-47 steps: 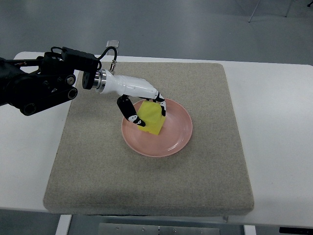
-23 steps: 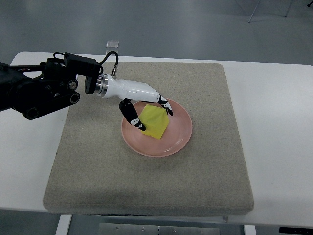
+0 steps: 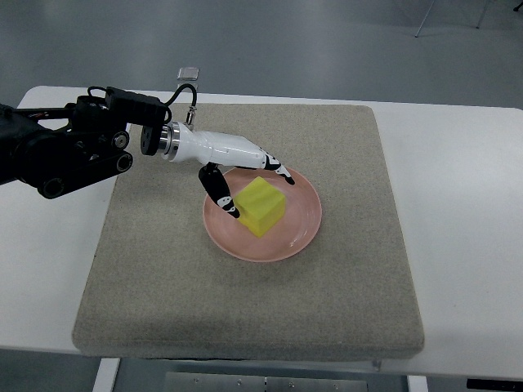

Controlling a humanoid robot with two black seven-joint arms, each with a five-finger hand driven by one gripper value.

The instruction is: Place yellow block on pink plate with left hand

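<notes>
The yellow block lies in the pink plate, which sits near the middle of a grey mat covering most of the white desk. The left hand hangs over the plate's rim on the side toward the desk's left edge, fingers spread and straddling the block, holding nothing. Around the plate the mat is bare on every side.
</notes>
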